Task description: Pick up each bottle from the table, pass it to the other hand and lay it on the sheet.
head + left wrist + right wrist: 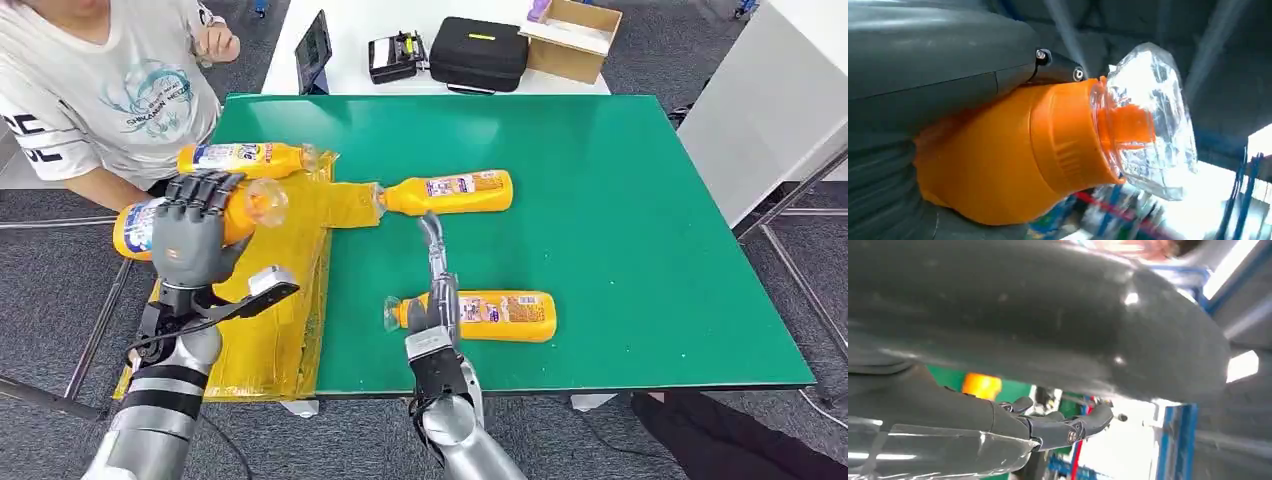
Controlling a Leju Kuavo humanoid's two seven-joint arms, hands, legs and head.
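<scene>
Above yellow sheet (262, 330), left hand (192, 232) fingers (205, 187) around bottle (245, 212)

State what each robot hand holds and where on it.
The left robot hand grips an orange bottle around its body, clear-capped neck sticking out past the fingers. The right robot hand holds nothing, raised with fingers extended over the green table.

At the top of my view I see a black zipped case (479, 52), a brown cardboard box (572, 40), and a person in a white T-shirt (105, 95) upper left.
</scene>
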